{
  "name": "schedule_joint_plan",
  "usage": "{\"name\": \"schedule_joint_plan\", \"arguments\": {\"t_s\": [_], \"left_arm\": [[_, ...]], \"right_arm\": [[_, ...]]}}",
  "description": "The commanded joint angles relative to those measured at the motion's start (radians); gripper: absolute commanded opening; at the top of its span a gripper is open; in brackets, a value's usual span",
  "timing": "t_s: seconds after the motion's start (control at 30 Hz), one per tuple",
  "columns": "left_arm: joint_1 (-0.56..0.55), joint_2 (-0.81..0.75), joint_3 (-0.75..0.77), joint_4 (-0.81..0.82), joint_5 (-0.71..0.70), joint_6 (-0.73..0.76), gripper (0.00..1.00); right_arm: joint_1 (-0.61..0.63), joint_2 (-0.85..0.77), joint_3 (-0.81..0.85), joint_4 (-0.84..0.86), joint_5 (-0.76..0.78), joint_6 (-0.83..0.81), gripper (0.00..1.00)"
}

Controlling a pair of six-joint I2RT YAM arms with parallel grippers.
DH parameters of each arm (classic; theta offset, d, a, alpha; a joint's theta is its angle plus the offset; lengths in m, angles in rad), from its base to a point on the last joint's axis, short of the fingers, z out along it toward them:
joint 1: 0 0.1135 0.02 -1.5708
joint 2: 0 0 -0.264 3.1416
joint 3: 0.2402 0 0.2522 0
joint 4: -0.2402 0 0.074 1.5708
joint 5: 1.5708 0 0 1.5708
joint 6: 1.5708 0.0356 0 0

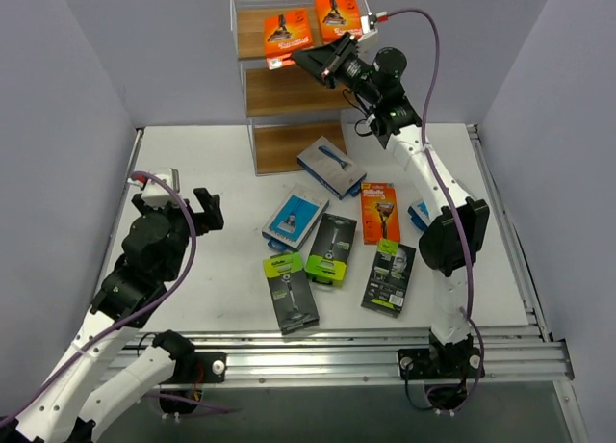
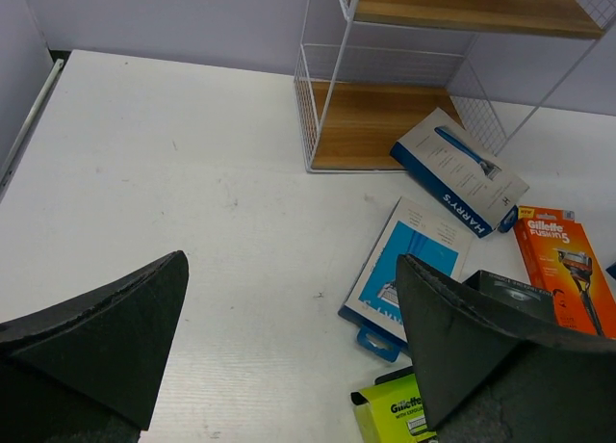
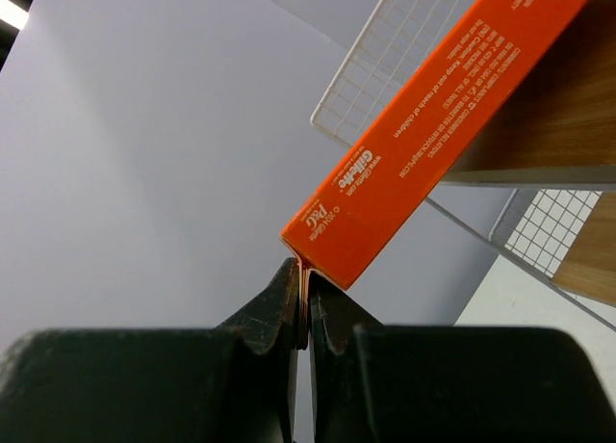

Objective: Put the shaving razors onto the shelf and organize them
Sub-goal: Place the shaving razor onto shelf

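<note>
Right jaws pinched only the thin edge of an orange razor pack point(image 3: 433, 125) at the shelf's point(image 1: 289, 94) top tier; so slight a hold could let it tip off. Left jaws gaped wide above the surface point(image 2: 192, 154).

orange razor pack point(image 3: 433, 125), white wire shelf point(image 1: 289, 91) (wood-brown)

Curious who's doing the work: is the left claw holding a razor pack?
No, the left claw stands wide open with nothing in it.
</note>
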Motion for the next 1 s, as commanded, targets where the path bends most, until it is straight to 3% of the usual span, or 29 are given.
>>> {"name": "schedule_joint_plan", "arguments": {"t_s": [0.0,0.6,0.97], "left_arm": [[-0.012,0.003,0.008,0.008,-0.022,0.018,0.97],[-0.033,0.014,0.010,0.004,-0.019,0.015,0.97],[-0.041,0.023,0.008,0.004,-0.027,0.020,0.97]], "right_arm": [[-0.014,0.011,0.055,0.154,-0.023,0.053,0.00],[-0.019,-0.002,-0.101,0.191,0.095,0.141,0.00],[-0.027,0.014,-0.102,0.185,0.118,0.172,0.00]]}}
